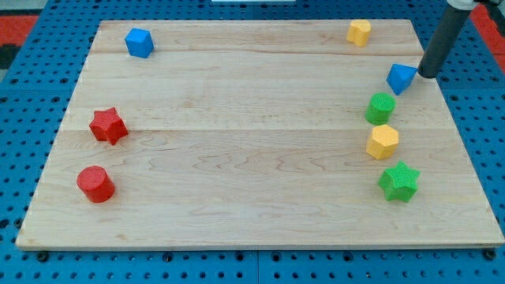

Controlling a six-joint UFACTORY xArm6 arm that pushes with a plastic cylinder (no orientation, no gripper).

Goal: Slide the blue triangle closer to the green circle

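My tip [426,75] just right of blue triangle [401,78]; green circle [380,108] below; no claw visible.

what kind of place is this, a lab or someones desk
Most likely a robotics lab bench. A wooden board lies on a blue perforated base, small coloured blocks such as the blue triangle and green circle are scattered on it, and my tip sits just right of the triangle.

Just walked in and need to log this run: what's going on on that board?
My tip sits just to the view's right of the blue triangle, close against it, set to push it toward the green circle, which lies just below and slightly left. The two blocks are already near each other, almost touching.
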